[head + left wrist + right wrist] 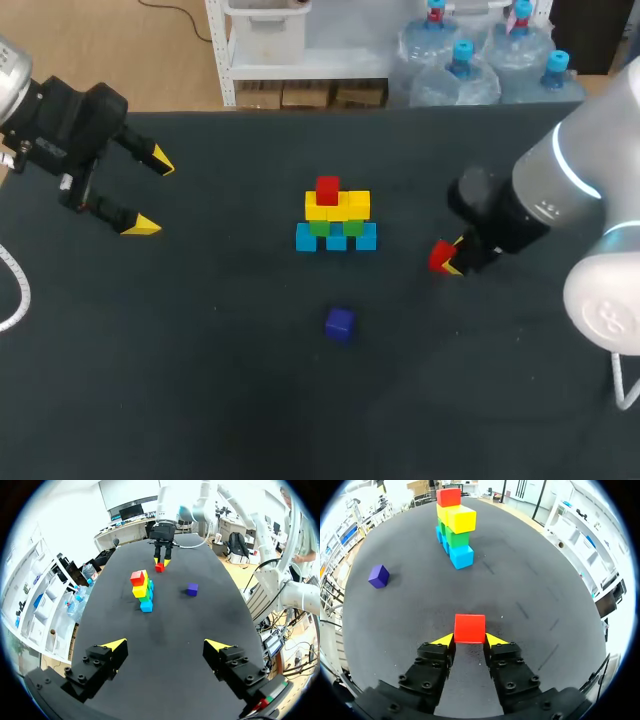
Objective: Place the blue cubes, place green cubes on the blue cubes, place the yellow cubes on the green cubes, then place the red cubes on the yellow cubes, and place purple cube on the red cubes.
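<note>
A stack of cubes (337,215) stands mid-table: three blue cubes (336,238) at the base, green cubes (335,227) on them, yellow cubes (338,206) above, and one red cube (327,189) on top. To its right, a second red cube (469,628) rests on the table with my right gripper (469,640) shut on it, a yellow tip against each side. A purple cube (340,324) lies alone in front of the stack. My left gripper (150,193) hangs open and empty over the far left of the table, well away from the stack (142,587).
The black table (200,380) has free room at the front and left. A white cable (15,290) curls in at its left edge. The purple cube (378,576) lies off to the side of the right gripper's line to the stack (454,525).
</note>
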Controlling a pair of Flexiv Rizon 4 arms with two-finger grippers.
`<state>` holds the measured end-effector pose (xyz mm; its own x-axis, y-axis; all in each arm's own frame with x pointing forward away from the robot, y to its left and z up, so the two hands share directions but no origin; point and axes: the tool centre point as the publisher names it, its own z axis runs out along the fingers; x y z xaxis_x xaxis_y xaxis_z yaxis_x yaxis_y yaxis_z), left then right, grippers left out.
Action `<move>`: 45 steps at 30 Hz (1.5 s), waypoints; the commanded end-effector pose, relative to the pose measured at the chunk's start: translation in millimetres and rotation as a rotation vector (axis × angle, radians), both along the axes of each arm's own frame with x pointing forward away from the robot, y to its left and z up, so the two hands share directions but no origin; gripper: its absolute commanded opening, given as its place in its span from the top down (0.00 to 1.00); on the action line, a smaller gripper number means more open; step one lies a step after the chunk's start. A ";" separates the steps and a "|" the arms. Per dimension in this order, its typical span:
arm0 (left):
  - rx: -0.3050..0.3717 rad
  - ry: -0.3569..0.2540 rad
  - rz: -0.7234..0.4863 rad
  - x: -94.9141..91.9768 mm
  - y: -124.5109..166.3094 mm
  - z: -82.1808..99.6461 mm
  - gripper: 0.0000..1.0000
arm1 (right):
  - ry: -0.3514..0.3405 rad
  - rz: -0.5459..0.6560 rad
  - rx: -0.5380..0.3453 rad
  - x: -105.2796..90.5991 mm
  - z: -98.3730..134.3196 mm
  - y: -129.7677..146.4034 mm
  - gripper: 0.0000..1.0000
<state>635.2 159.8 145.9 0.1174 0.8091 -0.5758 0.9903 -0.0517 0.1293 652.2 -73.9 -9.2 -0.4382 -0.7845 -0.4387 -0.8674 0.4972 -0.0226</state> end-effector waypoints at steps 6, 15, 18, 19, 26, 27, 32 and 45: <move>-0.003 -0.003 -0.002 -0.3 0.9 -0.8 0.00 | -0.006 0.010 -0.013 0.9 14.0 -4.7 1.00; -0.003 -0.003 -0.002 -0.3 0.9 -0.8 0.00 | -0.005 0.041 0.005 9.2 52.4 -7.5 1.00; -0.003 -0.003 -0.002 -0.3 0.9 -0.8 0.00 | -0.006 0.045 0.012 18.2 66.7 -8.6 1.00; -0.003 -0.003 -0.002 -0.3 0.9 -0.8 0.00 | -0.004 0.055 0.014 21.4 71.4 -8.4 1.00; -0.003 -0.003 -0.002 -0.3 0.9 -0.8 0.00 | -0.008 0.134 0.042 46.1 102.9 -5.1 1.00; -0.003 -0.003 -0.002 -0.3 0.9 -0.8 0.00 | -0.014 0.158 0.038 49.1 106.3 -3.4 1.00; -0.003 -0.003 -0.002 -0.3 0.9 -0.8 0.00 | -0.023 0.268 0.049 58.7 114.0 9.5 1.00; -0.003 -0.003 -0.002 -0.3 0.9 -0.8 0.00 | -0.016 0.484 0.070 73.8 120.5 53.9 1.00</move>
